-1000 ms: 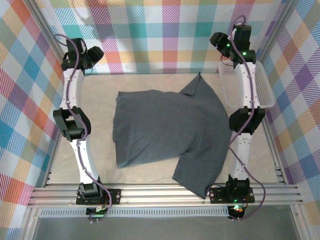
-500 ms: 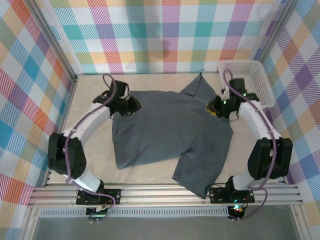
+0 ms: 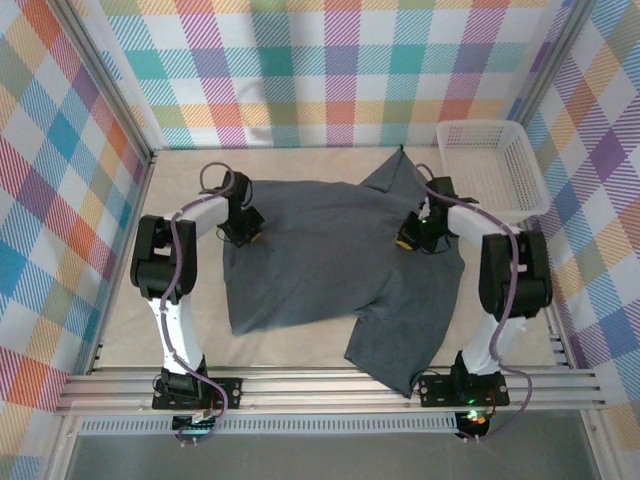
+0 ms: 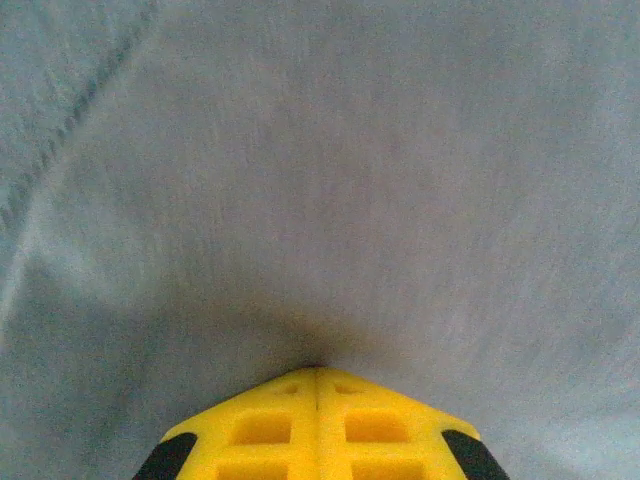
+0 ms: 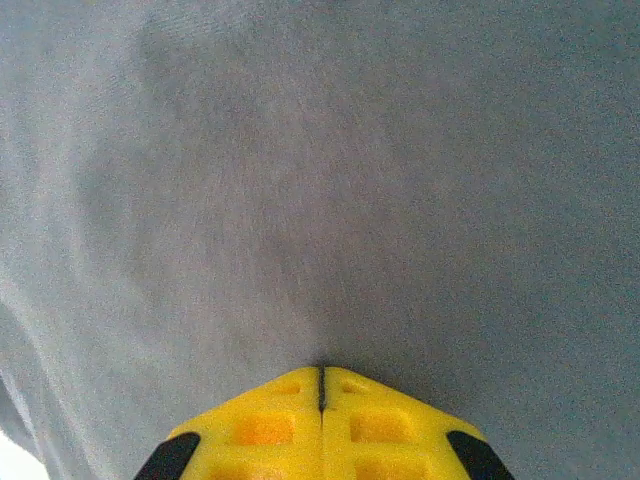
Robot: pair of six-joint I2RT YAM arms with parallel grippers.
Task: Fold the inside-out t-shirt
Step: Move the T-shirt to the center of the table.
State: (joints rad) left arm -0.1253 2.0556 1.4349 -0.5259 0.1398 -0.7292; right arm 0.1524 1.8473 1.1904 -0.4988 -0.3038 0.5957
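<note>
**Opening grasp of the fold.** The inside-out t-shirt (image 3: 340,270) lies spread on the worktop (image 3: 242,334), one sleeve overhanging the near edge. The left tool (image 3: 247,236) and right tool (image 3: 407,241) are closed, each apparently pinching cloth at the far left and right of the shirt. Next, both should slide the cloth flat over the table and soon let go. A white basket (image 3: 500,170) at far right crowds the right arm.
</note>
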